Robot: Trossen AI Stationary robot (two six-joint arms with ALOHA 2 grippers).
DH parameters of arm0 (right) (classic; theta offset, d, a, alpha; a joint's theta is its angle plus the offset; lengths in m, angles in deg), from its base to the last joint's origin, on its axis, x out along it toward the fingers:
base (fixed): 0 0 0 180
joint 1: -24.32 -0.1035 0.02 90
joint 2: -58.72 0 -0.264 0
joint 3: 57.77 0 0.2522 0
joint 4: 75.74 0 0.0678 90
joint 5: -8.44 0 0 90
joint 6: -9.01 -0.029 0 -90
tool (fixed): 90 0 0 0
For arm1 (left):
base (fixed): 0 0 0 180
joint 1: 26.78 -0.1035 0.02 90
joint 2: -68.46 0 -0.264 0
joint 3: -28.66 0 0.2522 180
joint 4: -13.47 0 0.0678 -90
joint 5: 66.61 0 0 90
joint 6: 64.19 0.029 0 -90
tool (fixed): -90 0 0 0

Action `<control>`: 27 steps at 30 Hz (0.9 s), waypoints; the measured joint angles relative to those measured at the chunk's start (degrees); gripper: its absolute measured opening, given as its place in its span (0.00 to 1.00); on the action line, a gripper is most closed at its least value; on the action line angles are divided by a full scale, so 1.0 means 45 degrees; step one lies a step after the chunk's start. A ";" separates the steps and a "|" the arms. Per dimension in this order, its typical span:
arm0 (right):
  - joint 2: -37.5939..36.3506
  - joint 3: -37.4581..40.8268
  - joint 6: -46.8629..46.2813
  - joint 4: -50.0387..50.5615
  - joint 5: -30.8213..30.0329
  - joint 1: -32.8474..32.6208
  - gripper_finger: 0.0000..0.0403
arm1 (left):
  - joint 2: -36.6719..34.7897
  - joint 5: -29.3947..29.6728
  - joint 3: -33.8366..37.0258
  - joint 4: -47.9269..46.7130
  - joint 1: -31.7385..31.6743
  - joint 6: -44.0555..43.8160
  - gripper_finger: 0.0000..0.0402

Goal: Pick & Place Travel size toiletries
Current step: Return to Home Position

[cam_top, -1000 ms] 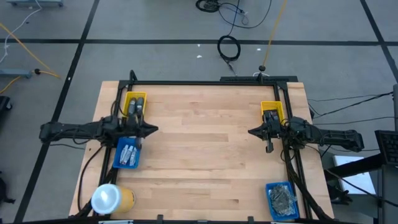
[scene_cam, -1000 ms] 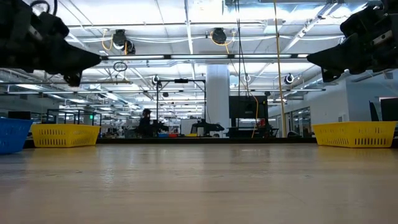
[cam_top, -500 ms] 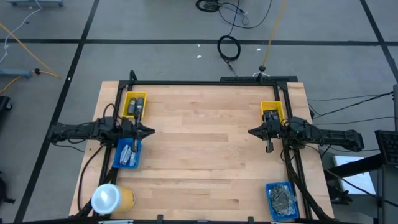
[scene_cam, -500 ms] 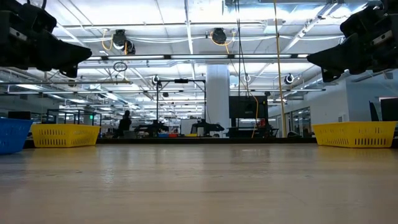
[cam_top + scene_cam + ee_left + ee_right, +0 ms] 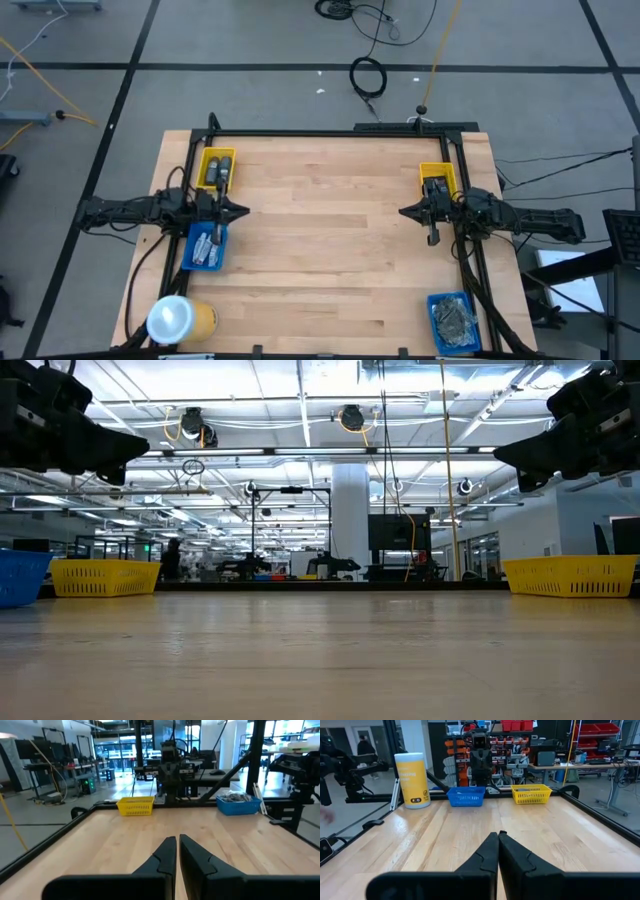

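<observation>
The travel size toiletries lie in trays at the table's sides. Pale tubes (image 5: 205,247) rest in a blue tray (image 5: 192,262) on the left. Dark bottles (image 5: 219,170) rest in a yellow tray (image 5: 207,160) at the far left. Grey items (image 5: 453,320) fill a blue tray (image 5: 436,300) at the near right. A yellow tray (image 5: 440,170) at the right holds a dark item, partly under my right arm. My left gripper (image 5: 243,210) is shut, level above the table between the two left trays. My right gripper (image 5: 403,212) is shut and level, beside the right yellow tray.
A big yellow cylinder with a white top (image 5: 180,320) stands at the near left corner. A black frame (image 5: 330,132) edges the table. The wide wooden middle (image 5: 325,250) between the two grippers holds nothing. People move in the room beyond the table.
My left gripper has drawn back a little toward the table's left edge and rolled slightly about its own axis, staying shut with nothing in it. In the last half second it has kept still.
</observation>
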 joint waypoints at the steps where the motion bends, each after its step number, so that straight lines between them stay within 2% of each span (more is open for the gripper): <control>1: 0.0000 0.0000 -0.0001 0.0000 0.0000 0.0000 0.01 | 0.0004 0.0000 0.0000 -0.0031 0.0000 0.0013 0.05; 20: -0.0025 0.0000 -0.0015 0.0010 -0.0004 -0.0007 0.01 | 0.0005 -0.0019 -0.0019 0.0074 0.0000 0.0014 0.05; 27: -0.0821 0.0000 -0.1339 0.0263 0.0082 -0.0707 0.01 | 0.0005 -0.0030 -0.0024 0.0079 0.0001 0.0019 0.05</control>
